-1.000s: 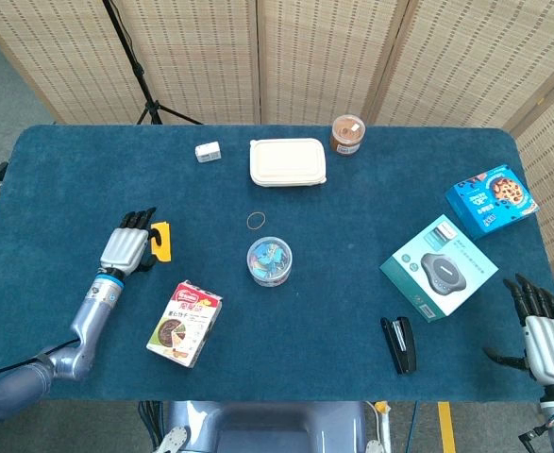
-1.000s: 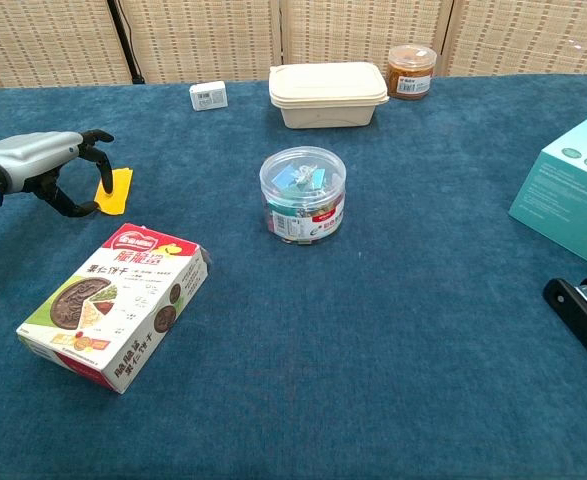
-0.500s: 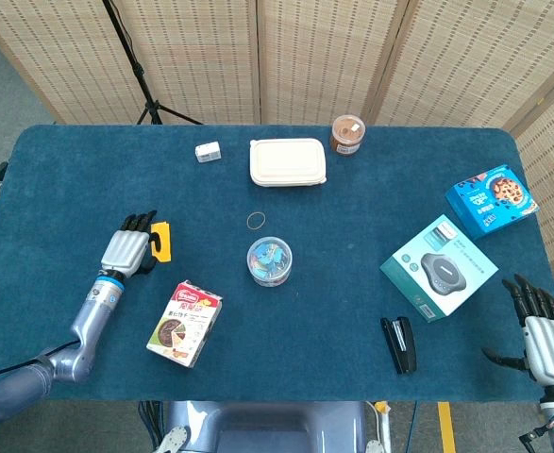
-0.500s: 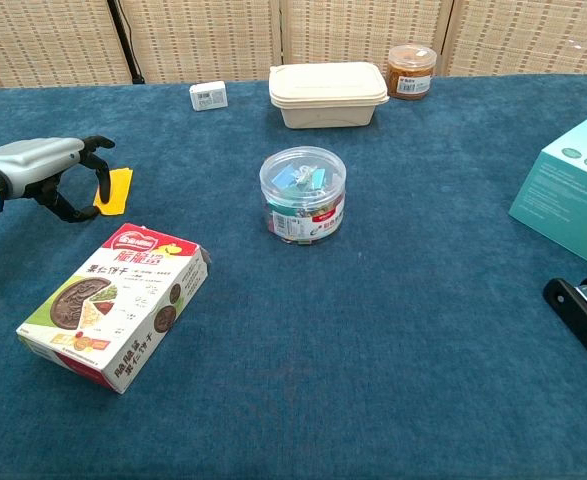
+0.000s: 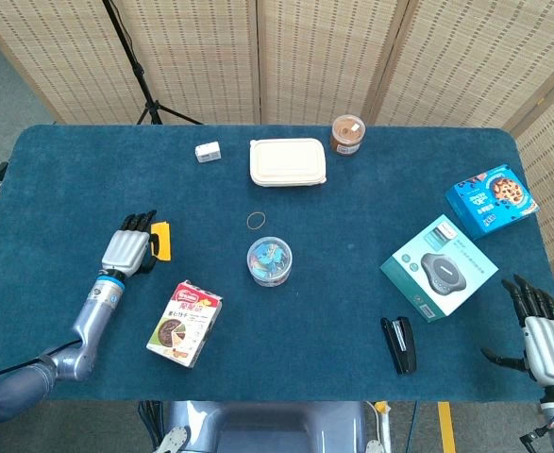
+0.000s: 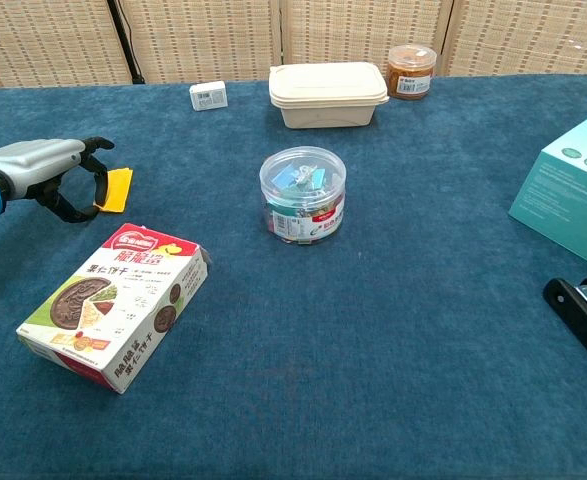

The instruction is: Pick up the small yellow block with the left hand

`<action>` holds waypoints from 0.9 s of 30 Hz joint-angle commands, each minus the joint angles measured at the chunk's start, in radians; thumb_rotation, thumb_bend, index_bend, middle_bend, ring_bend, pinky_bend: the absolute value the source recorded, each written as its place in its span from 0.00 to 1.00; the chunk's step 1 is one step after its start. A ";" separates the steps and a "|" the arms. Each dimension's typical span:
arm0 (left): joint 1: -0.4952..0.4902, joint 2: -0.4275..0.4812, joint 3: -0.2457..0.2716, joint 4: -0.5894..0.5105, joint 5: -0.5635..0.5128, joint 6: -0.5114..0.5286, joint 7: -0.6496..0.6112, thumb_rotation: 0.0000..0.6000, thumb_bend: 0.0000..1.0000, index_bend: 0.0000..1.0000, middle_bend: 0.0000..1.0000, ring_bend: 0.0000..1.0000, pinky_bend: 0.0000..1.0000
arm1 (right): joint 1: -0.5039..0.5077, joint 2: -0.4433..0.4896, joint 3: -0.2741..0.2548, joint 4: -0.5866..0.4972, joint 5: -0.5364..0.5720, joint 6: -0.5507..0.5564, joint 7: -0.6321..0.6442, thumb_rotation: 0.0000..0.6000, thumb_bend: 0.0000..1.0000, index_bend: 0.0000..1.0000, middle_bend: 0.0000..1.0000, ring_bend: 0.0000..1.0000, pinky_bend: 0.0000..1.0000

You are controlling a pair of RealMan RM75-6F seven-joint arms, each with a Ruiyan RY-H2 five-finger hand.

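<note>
In the head view, the small flat yellow block (image 5: 161,241) is seen on the blue cloth-covered table (image 5: 88,170), touching the curled fingertips of the silver left hand (image 5: 127,248). The silver right hand (image 5: 544,335) is held spread near the table's corner.

In the chest view, the left hand (image 6: 48,170) is curled beside the block (image 6: 115,189), which lies flat; whether it is pinched cannot be told.

The small yellow block (image 5: 162,240) is a flat, thin yellow piece lying on the blue tabletop (image 5: 333,311), up and to the left of the snack box (image 5: 184,323) in the head view. Dark fingertips overlap its left edge (image 6: 113,188).
</note>
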 commanded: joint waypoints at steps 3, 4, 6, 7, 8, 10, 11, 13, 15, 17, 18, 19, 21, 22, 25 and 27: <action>0.000 0.000 -0.001 0.001 -0.001 -0.001 -0.001 1.00 0.42 0.61 0.00 0.00 0.00 | 0.000 0.000 -0.001 0.000 -0.002 0.001 0.002 1.00 0.00 0.00 0.00 0.00 0.00; 0.000 0.000 -0.001 0.000 -0.001 -0.001 -0.004 1.00 0.42 0.62 0.00 0.00 0.00 | 0.000 0.000 -0.001 0.001 -0.002 0.001 0.002 1.00 0.00 0.00 0.00 0.00 0.00; 0.000 0.002 -0.003 -0.001 0.000 0.001 -0.006 1.00 0.43 0.62 0.00 0.00 0.00 | 0.000 -0.001 -0.001 0.002 -0.003 0.001 0.002 1.00 0.00 0.00 0.00 0.00 0.00; -0.001 0.002 -0.003 0.000 0.001 0.003 -0.006 1.00 0.43 0.63 0.00 0.00 0.00 | 0.000 0.000 -0.001 0.002 -0.004 0.001 0.002 1.00 0.00 0.00 0.00 0.00 0.00; -0.002 0.003 -0.004 -0.001 0.002 0.003 -0.007 1.00 0.43 0.63 0.00 0.00 0.00 | 0.000 0.000 -0.001 0.002 -0.005 0.001 0.003 1.00 0.00 0.00 0.00 0.00 0.00; -0.004 0.005 -0.007 0.000 0.002 0.004 -0.007 1.00 0.43 0.64 0.00 0.00 0.00 | 0.000 0.000 -0.002 0.002 -0.006 0.001 0.004 1.00 0.00 0.00 0.00 0.00 0.00; -0.006 0.006 -0.008 0.000 0.001 0.003 -0.006 1.00 0.43 0.64 0.00 0.00 0.00 | 0.000 0.000 -0.002 0.002 -0.006 0.001 0.005 1.00 0.00 0.00 0.00 0.00 0.00; -0.008 0.007 -0.011 0.000 0.001 0.004 -0.005 1.00 0.43 0.64 0.00 0.00 0.00 | 0.001 0.001 -0.003 0.002 -0.007 0.000 0.007 1.00 0.00 0.00 0.00 0.00 0.00; -0.011 0.008 -0.013 -0.001 -0.001 0.003 -0.003 1.00 0.43 0.65 0.00 0.00 0.00 | 0.001 0.001 -0.003 0.003 -0.007 0.001 0.007 1.00 0.00 0.00 0.00 0.00 0.00; -0.015 0.009 -0.016 0.000 -0.003 0.001 0.001 1.00 0.43 0.65 0.00 0.00 0.00 | 0.001 0.001 -0.003 0.003 -0.008 0.001 0.008 1.00 0.00 0.00 0.00 0.00 0.00; -0.018 0.010 -0.019 0.002 -0.006 0.000 0.004 1.00 0.43 0.65 0.00 0.00 0.00 | 0.001 0.001 -0.003 0.003 -0.008 0.000 0.009 1.00 0.00 0.00 0.00 0.00 0.00; -0.021 0.010 -0.022 0.003 -0.007 -0.001 0.007 1.00 0.43 0.65 0.00 0.00 0.00 | 0.001 0.001 -0.004 0.004 -0.008 -0.001 0.009 1.00 0.00 0.00 0.00 0.00 0.00; -0.027 0.012 -0.027 0.005 -0.012 -0.004 0.013 1.00 0.43 0.66 0.00 0.00 0.00 | 0.002 0.001 -0.004 0.004 -0.009 -0.002 0.010 1.00 0.00 0.00 0.00 0.00 0.00; -0.032 0.014 -0.031 0.006 -0.014 -0.006 0.017 1.00 0.43 0.66 0.00 0.00 0.00 | 0.002 0.001 -0.004 0.004 -0.009 -0.003 0.011 1.00 0.00 0.00 0.00 0.00 0.00; -0.044 0.020 -0.042 0.009 -0.027 -0.014 0.031 1.00 0.43 0.66 0.00 0.00 0.00 | 0.004 0.000 -0.004 0.006 -0.006 -0.006 0.012 1.00 0.00 0.00 0.00 0.00 0.00; -0.053 0.024 -0.048 0.011 -0.034 -0.018 0.046 1.00 0.43 0.66 0.00 0.00 0.00 | 0.005 -0.001 -0.004 0.008 -0.004 -0.009 0.011 1.00 0.00 0.00 0.00 0.00 0.00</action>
